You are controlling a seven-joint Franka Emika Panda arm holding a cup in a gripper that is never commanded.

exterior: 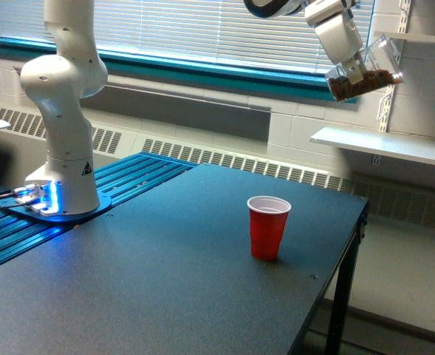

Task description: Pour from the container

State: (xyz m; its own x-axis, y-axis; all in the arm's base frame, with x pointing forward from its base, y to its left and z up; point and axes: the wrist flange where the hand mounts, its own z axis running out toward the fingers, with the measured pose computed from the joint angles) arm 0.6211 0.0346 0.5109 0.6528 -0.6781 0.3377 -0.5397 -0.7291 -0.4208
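Clear plastic is what your gripper (354, 70) has hold of: its fingers are closed on the container (365, 68), a thin-walled see-through cup held high near the top of the exterior view, toward that view's right. You can see the cup is tipped well over on its side, mouth pointing to the exterior view's right and a little upward, with a brown, granular load lying along its lower wall. What that load is made of you cannot tell from here. The fingers themselves are mostly lost against the dark contents, so only a short dark stub of them shows against the cup wall.

Your cup hangs in the air, touching nothing but the gripper, and sits well above and to the exterior view's right of the red cup (268, 227). That red cup stands upright on the dark table (151, 281), white inside showing, near the table's far right edge and well apart from the arm's base (63, 177).

Much of the arm is cut off: the top edge of the frame slices through the upper links, so you see only the white column rising from the base at the left and the wrist coming in from the top. Blue light glows at the foot of the base. Behind the container a white wall shelf (384, 144) and window blinds (203, 29) make the clear rim hard to trace.
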